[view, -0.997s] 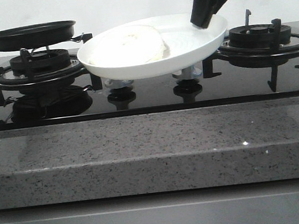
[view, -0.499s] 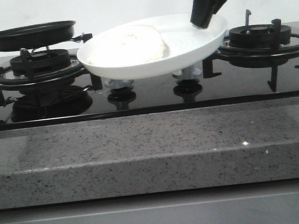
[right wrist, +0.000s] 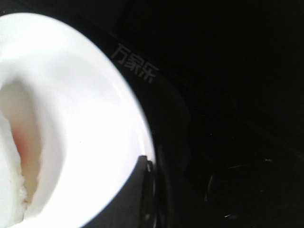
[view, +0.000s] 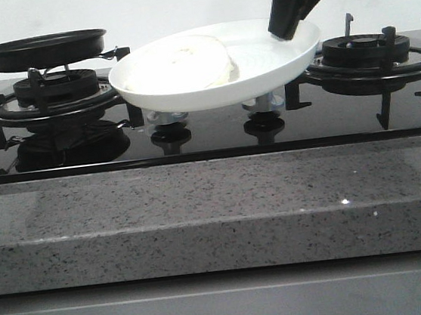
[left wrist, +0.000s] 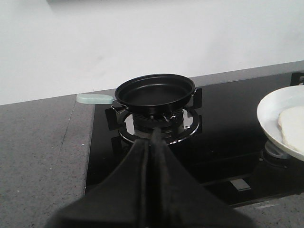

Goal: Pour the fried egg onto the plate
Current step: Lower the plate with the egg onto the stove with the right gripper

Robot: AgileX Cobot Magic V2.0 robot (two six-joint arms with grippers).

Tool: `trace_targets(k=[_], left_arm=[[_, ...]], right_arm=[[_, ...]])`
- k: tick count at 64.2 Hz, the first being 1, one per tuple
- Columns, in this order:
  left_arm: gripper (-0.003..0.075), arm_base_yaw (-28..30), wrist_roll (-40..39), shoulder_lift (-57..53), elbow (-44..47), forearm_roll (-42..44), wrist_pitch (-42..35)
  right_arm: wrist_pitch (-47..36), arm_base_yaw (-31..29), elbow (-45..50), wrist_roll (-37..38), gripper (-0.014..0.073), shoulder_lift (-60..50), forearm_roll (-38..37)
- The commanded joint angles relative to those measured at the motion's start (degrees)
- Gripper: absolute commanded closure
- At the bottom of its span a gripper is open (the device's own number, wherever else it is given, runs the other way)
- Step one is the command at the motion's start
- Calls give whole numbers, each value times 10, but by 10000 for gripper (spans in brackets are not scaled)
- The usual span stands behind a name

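From the front we see the right gripper (view: 285, 31) clamped on the plate (view: 263, 83), held above the hob, the fried egg (view: 177, 66) lying in it; our left wrist view shows the left gripper (left wrist: 153, 137) closed and empty, facing the black pan (left wrist: 155, 91); the right wrist view shows fingers pinching the plate's rim.

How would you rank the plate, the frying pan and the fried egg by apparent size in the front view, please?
1. The plate, clearly widest.
2. The frying pan, though it sits farther back, so it may look smaller than it is.
3. The fried egg, close to the pan in apparent width, so this ranking is unsure.
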Motion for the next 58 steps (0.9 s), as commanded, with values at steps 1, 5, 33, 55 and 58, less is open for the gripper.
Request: trace_targets(k=[1, 5, 33, 55, 58], left_arm=[[740, -4, -6, 5, -15, -8, -50], [740, -4, -6, 5, -15, -8, -50], [740, -4, -6, 5, -14, -8, -50], [739, -4, -6, 5, -14, -8, -50], [739, -4, -6, 5, -14, -8, -49]], right_arm=[[-12, -1, -17, -2, 661, -32, 25], [-13, -1, -17, -2, 661, -32, 25], [-71, -33, -91, 101, 661, 18, 31], [-98, -54, -181, 118, 661, 130, 72], [-102, -54, -182, 118, 661, 137, 72]])
